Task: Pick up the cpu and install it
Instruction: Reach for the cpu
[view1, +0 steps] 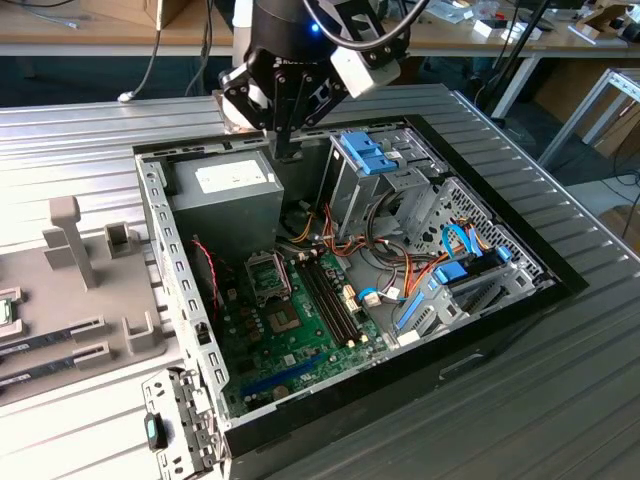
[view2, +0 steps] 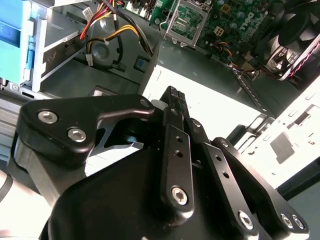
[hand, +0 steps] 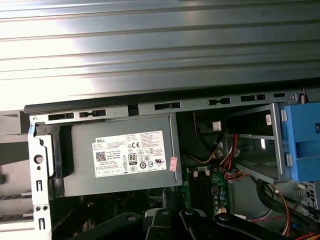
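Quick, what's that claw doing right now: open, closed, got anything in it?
Claw: closed, fingertips together, nothing seen between them, poised over the grey power supply box.

The exterior view is looking down at the whole computer case (view1: 165, 240). Both wrist views are sitting close above its grey power box (hand: 120, 155).

Gripper (view2: 172, 95): matte black, jointed link bars, silver screws (view2: 179, 195) at pivots. Wrist (view1: 280, 30) black, blue light (view1: 315, 26); white box (view1: 365, 66) alongside, black cables (view1: 398, 28).
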